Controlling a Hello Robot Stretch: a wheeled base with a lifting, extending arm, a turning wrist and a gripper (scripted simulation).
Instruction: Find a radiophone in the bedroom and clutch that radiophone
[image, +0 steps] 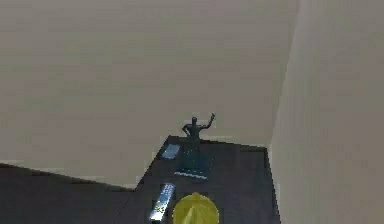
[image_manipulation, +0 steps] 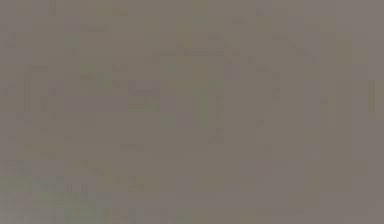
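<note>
**Phone-like slab on a dark corner table; the handset is not certain**

In the forward view, a plain beige wall (image: 130, 80) spans the left and middle. Below it, at the lower left, lies a dark band too vague to name. A dark tabletop (image: 240, 180) sits in the corner of the room, its near end cut off by the bottom edge.

Leftmost on the table is a slim silver-grey bar (image: 163, 203). Its long axis runs up the picture, leaning slightly right, and its near end reaches the bottom edge.

Just beyond it lies a small flat blue-grey rectangular slab (image: 171, 152), near the table's left rim. This is the likeliest radiophone, though its shape is too small to confirm. Its long axis appears to run away from the camera, and which end is the top cannot be told. No writing or label can be read on either item.

To the right, a yellow rounded thing (image: 195, 211) is cut off at the bottom edge. Behind it, a dark figure statue (image: 197, 130) stands with one arm raised.

The arm side view faces a flat grey-brown surface.

Whether the gripper holds anything cannot be told.
</note>
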